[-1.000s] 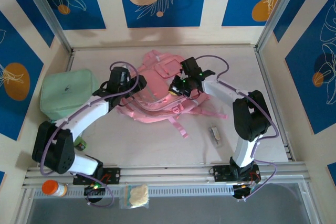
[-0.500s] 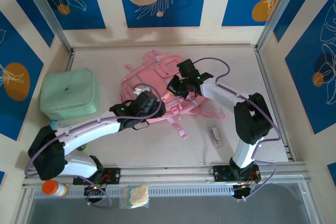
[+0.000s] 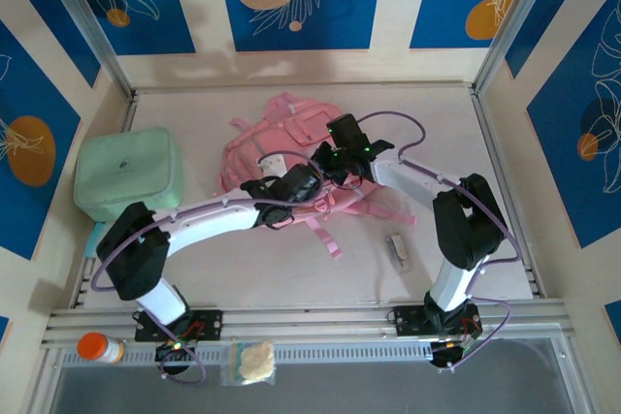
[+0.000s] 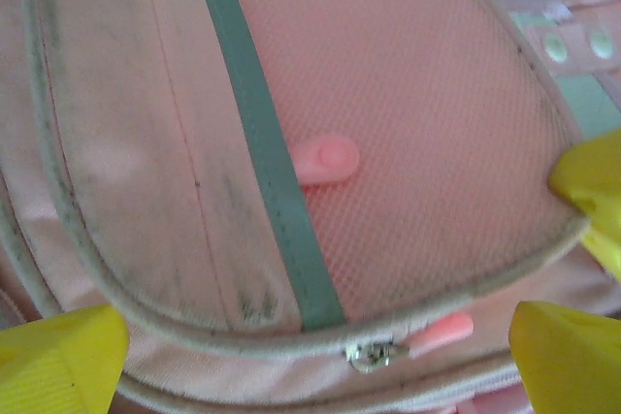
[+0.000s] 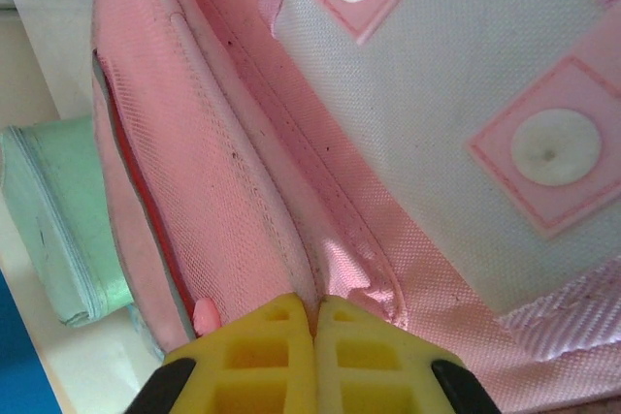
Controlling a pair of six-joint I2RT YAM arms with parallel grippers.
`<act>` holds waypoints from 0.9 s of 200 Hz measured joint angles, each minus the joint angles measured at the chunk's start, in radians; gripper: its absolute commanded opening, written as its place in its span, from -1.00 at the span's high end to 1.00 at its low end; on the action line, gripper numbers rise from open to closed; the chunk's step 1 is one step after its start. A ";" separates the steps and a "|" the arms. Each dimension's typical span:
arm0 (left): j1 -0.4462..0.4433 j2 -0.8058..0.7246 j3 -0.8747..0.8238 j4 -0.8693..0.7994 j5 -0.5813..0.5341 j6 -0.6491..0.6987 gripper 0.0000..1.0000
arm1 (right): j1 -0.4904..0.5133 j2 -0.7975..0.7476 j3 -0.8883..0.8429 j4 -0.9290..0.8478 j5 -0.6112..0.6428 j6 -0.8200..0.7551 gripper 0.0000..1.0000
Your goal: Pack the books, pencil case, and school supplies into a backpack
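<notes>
Pale counter, blue-panelled walls. Backpack (image 3: 291, 123) lies centre-far, its zip (image 4: 364, 356) apparently closed. Left end effector (image 4: 320, 332) hangs wide open over that zip. Right end effector (image 5: 313, 336) is closed tight at a backpack seam. Small grey-white item (image 3: 396, 246) lies outside on the counter. Judged: packing incomplete.

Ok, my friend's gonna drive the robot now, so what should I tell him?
Left gripper: open and empty, hovering over the backpack's pink zip pull.
Right gripper: shut, pinching a seam of the backpack.
Small grey-white supply item: loose on the table, right of the backpack.
Mint-green zip case: left of the backpack.
Done: can't tell what is already inside.
Left: pull the zip open, then pack the loose item.
</notes>
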 measured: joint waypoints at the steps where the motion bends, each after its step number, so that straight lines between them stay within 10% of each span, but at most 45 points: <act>1: 0.000 0.002 0.003 -0.001 -0.003 -0.001 -0.99 | 0.000 0.000 0.000 0.001 0.000 0.000 1.00; 180: -0.011 -0.098 -0.146 -0.026 -0.021 -0.021 -0.99 | -0.007 0.002 0.015 0.004 -0.018 0.010 1.00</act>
